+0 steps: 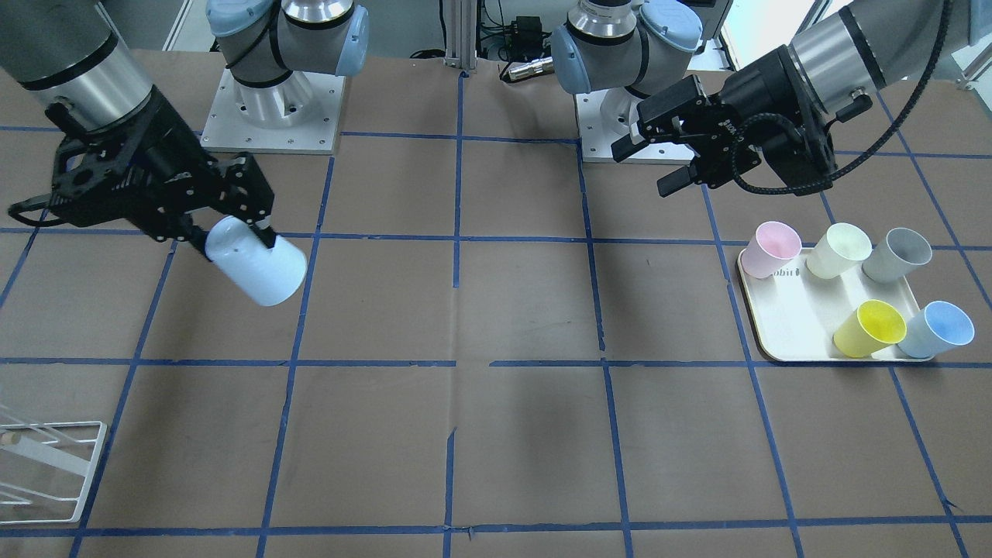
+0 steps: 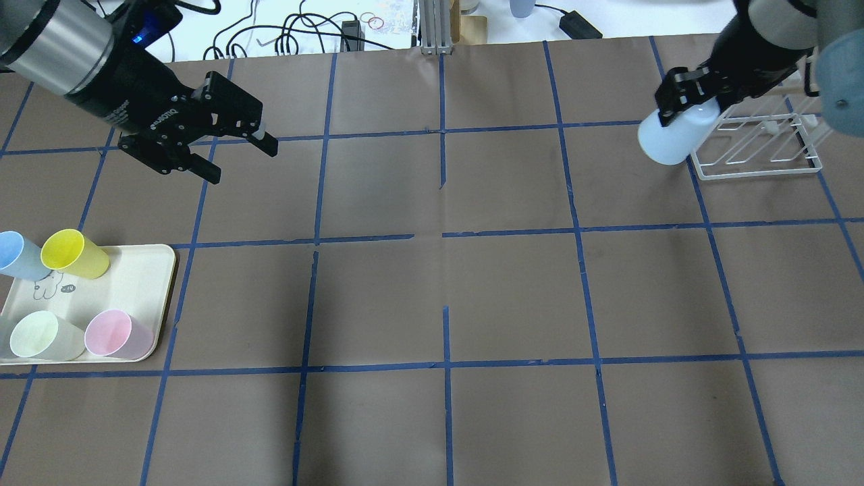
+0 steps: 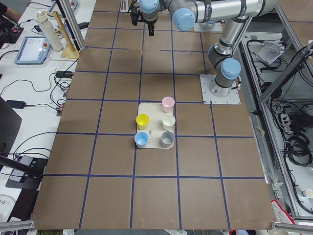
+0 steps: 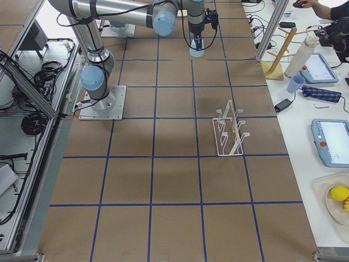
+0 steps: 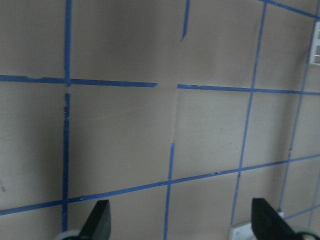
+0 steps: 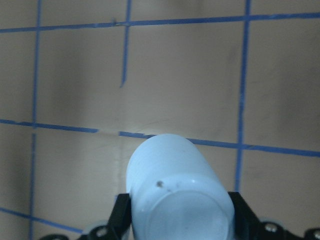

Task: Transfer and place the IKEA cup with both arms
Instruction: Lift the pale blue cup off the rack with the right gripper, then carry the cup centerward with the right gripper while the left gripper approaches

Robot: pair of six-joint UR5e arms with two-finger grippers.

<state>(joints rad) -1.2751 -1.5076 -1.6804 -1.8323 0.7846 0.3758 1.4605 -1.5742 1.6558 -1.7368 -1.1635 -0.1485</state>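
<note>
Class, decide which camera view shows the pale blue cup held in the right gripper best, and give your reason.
Exterior front-facing: the IKEA cup shows large and side-on, tilted, clamped in the right gripper. Overhead shows it smaller; right wrist shows only its base end, close up; exterior right shows it tiny; the others, not clearly.

A: Surface?
B: Brown tabletop (image 2: pixel 513 297), blue tape grid (image 2: pixel 378 237) all over.
A: Around it?
B: White bench (image 3: pixel 34 98) on the operators' side, with a screen unit (image 3: pixel 32 49) and cables on it. Aluminium post (image 2: pixel 433 30) at the tabletop's edge. Black cable bundles (image 3: pixel 293 144) behind the bases.
A: Light?
B: Even, with soft shadows on the brown.
</note>
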